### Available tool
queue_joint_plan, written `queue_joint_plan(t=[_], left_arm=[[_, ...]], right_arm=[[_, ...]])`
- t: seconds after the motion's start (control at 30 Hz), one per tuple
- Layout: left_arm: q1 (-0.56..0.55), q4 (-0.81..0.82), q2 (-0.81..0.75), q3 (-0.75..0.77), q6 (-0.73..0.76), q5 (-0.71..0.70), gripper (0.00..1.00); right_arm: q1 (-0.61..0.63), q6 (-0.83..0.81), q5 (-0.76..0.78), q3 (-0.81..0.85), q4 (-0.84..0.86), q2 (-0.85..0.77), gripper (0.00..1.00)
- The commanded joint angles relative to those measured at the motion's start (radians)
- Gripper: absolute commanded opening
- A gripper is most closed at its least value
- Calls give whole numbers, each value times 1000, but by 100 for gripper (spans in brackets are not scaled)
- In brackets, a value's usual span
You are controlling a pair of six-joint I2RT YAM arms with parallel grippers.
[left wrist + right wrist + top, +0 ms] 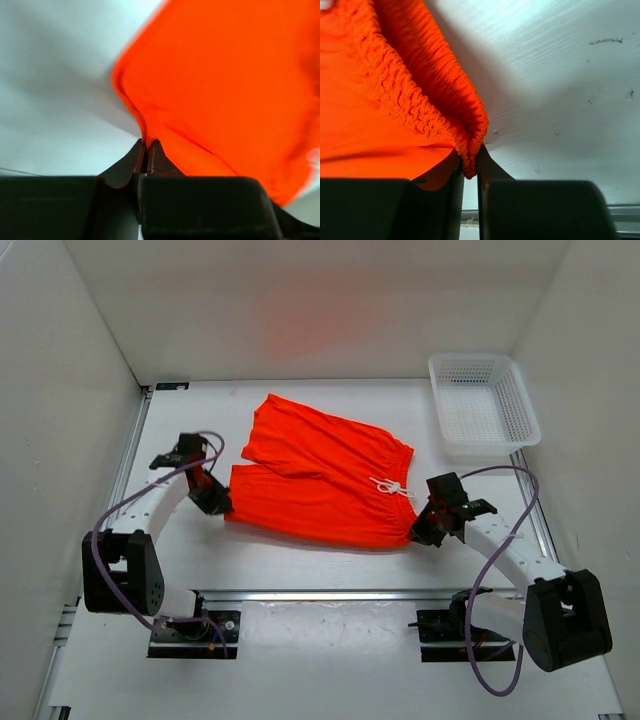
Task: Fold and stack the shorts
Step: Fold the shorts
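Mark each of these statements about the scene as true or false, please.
1. The left tool is shut on an edge of the shorts. True.
2. The shorts lie inside the basket. False: they lie on the table, apart from the basket.
3. The right tool pinches the end of the gathered waistband. True.
4. The drawstring is black. False: it is white.
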Motion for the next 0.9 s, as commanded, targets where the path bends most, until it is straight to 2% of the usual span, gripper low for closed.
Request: queue_joint_plan(t=[0.0, 0.03, 0.1, 0.13, 0.4, 0.57, 0.6, 0.77, 0.8, 0.83, 0.87], left_arm=[[-2, -42, -37, 229, 44, -37, 10], [-2, -59, -23, 345, 56, -47, 10], [-2, -93, 41, 461, 65, -56, 10], [-2, -114, 68, 571, 77, -56, 10], [-2, -159, 324, 1031, 88, -26, 10], [-11, -170, 548, 1301, 117, -6, 10], [-11, -170, 584, 1394, 129, 5, 10], [-20, -132, 883, 1694, 153, 60, 10], [-20, -109, 922, 1760, 153, 72, 10], [-20, -78, 989, 1789, 140, 91, 10], [-20, -38, 1023, 1817, 130, 100, 14]], right_arm=[[1, -22, 61, 82, -81, -46, 0], [1, -33, 71, 96, -107, -46, 0], [1, -45, 82, 146, -118, -46, 0], [1, -45, 82, 166, -140, -46, 0], [-8, -93, 165, 404, -199, 82, 1], [-18, -113, 205, 611, -219, 229, 1], [-27, -113, 205, 638, -228, 252, 1], [-61, -113, 215, 841, -228, 447, 4], [-73, -113, 215, 875, -228, 514, 7], [-91, -101, 215, 913, -228, 549, 21], [-100, -100, 215, 992, -228, 582, 38]])
